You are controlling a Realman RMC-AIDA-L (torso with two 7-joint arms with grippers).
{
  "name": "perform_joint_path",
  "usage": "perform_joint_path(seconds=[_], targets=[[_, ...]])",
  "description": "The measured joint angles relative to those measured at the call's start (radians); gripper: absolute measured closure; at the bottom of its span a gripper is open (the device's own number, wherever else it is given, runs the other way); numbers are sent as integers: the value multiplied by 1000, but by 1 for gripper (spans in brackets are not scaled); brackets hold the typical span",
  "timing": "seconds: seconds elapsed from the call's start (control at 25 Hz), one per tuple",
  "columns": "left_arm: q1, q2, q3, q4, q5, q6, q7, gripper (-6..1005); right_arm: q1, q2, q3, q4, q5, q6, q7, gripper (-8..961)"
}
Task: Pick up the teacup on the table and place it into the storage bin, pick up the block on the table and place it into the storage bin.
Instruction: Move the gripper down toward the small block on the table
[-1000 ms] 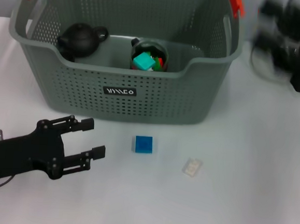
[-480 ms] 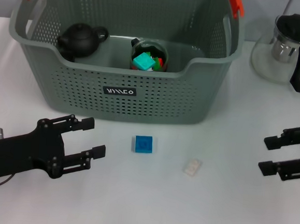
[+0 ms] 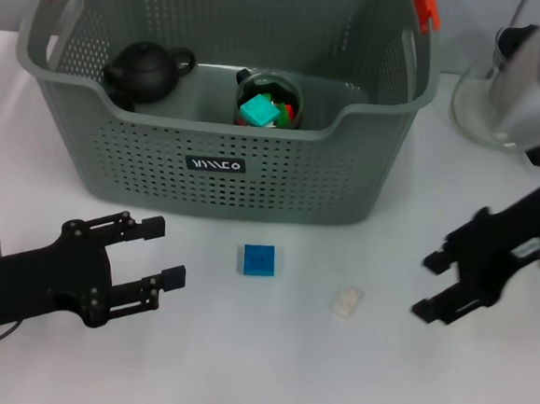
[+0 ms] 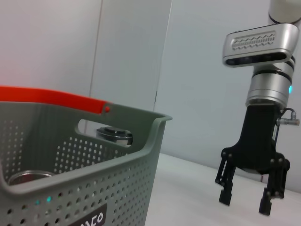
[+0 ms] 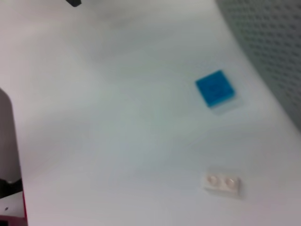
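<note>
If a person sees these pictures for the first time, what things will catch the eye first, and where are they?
The large grey-green storage bin with orange handle ends fills the far middle of the table, with a black teapot and a cup of colourful blocks inside. In front of it a small blue block lies on the white table, with a pale brick nearby. The open left claw and open right claw flank them.

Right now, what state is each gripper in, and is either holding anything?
Left gripper: open, holding nothing, low over the table left of the blue block.
Right gripper: open, holding nothing, right of the small white block.
</note>
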Motion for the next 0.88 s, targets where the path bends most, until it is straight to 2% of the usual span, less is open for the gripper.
perform_joint_path(seconds=[0.36,0.6,0.88], targets=[[5,-1,-1,0,0,-7,5,309,83,3,-243,168,25,161,90,240],[5,-1,-1,-1,0,-8,6,309,87,5,-334,222,59,280,99,242],[5,-1,-1,-4,1,-19,6,309,96,6,-419,254,89,349,106,242]])
